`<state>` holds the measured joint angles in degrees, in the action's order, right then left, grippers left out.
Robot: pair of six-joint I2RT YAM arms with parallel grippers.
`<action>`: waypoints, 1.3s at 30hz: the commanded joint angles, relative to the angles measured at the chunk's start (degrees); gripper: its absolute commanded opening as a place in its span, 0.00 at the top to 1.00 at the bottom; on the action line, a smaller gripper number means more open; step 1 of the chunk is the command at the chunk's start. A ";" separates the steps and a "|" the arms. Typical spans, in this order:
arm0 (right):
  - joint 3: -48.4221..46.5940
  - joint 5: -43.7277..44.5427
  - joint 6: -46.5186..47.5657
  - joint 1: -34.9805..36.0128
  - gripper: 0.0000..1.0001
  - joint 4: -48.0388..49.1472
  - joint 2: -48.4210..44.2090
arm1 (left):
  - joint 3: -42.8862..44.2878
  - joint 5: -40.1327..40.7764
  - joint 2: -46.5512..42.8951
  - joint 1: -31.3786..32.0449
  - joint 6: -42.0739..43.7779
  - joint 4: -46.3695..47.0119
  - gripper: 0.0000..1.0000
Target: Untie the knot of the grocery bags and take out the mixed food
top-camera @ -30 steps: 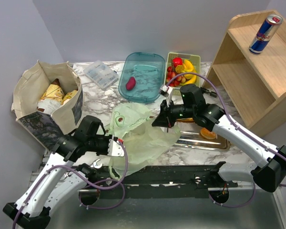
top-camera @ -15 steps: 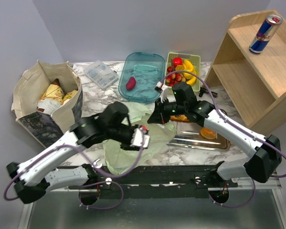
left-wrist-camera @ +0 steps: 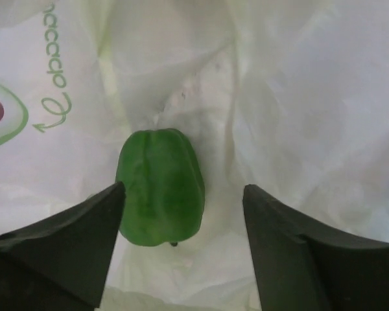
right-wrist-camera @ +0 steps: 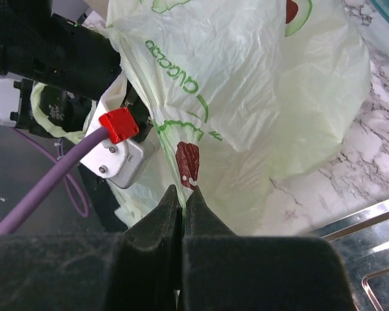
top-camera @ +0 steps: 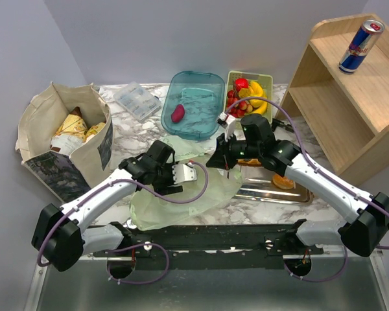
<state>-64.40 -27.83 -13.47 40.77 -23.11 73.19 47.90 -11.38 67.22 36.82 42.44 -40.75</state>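
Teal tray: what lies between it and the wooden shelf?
A yellow-green basket of strawberries and bananas lies between the tray and the shelf; the top view shows it.

1. Left claw [top-camera: 187, 173]: moved from the near left edge of the tabletop [top-camera: 136, 139], rightward and away, into the mouth of the pale green bag [top-camera: 223, 184].
2. Same claw, jaws: spread markedly wider than a second ago.
3. Left arm [top-camera: 97, 197]: swung across, now stretched low toward the middle.
4. Pale green bag: near edge spread further left; upper printed lobe now partly hidden behind the arm.
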 commanded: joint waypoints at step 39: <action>0.76 -0.58 1.30 -0.33 0.99 1.63 3.72 | -0.04 5.45 6.25 1.38 16.28 -2.10 0.17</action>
<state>-63.20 -27.90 -11.99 40.75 -22.35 76.29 49.39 -10.48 72.42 39.42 57.67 -42.61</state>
